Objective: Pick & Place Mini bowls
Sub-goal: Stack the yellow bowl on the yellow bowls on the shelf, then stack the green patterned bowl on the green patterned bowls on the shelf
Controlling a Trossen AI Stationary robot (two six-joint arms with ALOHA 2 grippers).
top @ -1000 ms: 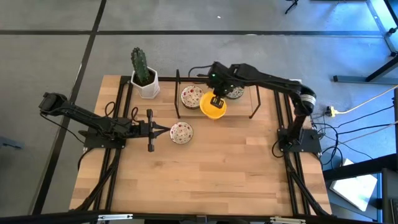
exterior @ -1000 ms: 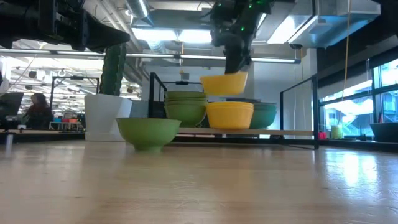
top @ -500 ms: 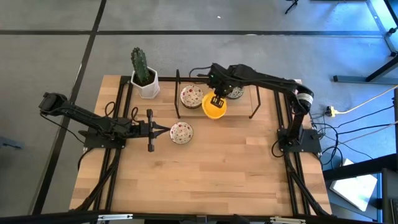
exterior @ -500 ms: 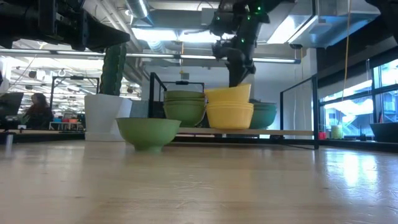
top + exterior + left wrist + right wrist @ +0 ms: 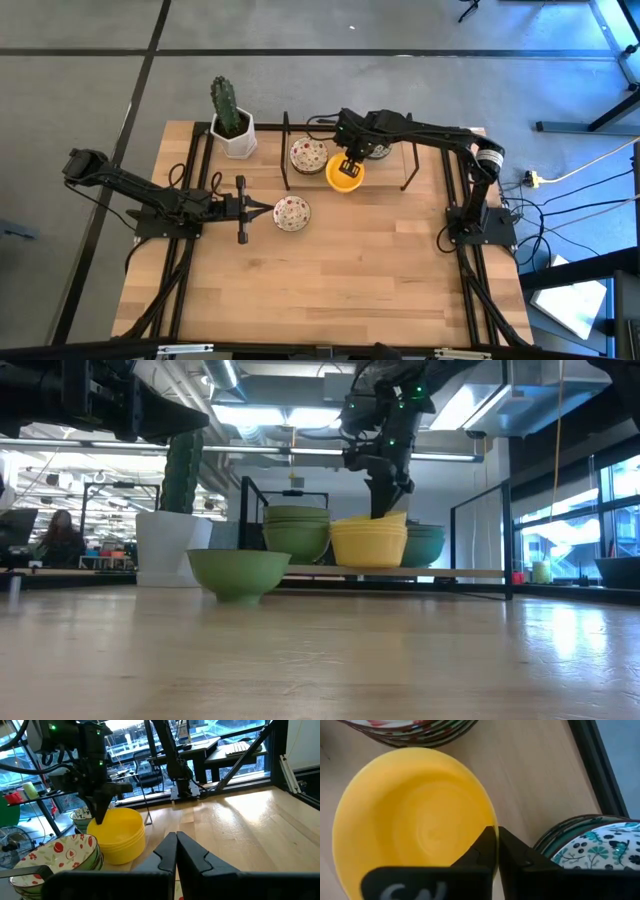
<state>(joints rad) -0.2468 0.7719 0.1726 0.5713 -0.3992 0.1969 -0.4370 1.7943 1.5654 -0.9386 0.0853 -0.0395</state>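
1. Right gripper [image 5: 350, 164] is positioned over the yellow bowl stack [image 5: 344, 173] at the back of the table [image 5: 380, 270], w/ its fingers [image 5: 487, 845] pressed nearly together on the rim of the top yellow bowl [image 5: 415, 820]; the rim is seen pinched between them in the right wrist view.
2. Top yellow bowl is shown nested on the stack in the low view [image 5: 369, 542], w/ the gripper [image 5: 385, 508] reaching down onto its rim from above.
3. Yellow stack is placed between two other stacks: red-flowered bowls [image 5: 308, 155] to its left and grey-green patterned bowls [image 5: 378, 150] to its right, both close beside it.
4. All three stacks are set on a low wooden shelf with black end frames [image 5: 286, 150] at the table's far edge.
5. Left gripper [image 5: 262, 208] is held high over the table's left-middle, fingers closed to a point, tip well above the level of a single red-flowered bowl [image 5: 292, 213], not touching it.
6. In the left wrist view the closed fingers [image 5: 176, 851] are aimed toward the yellow stack [image 5: 117, 834] and a flowered bowl [image 5: 55, 857].
7. Cactus [image 5: 226, 106] in a white square pot [image 5: 238, 138] is stood at the back-left corner, apart from the bowls.
8. Person [image 5: 60, 540] is seen seated far off in the room behind, in the low view.
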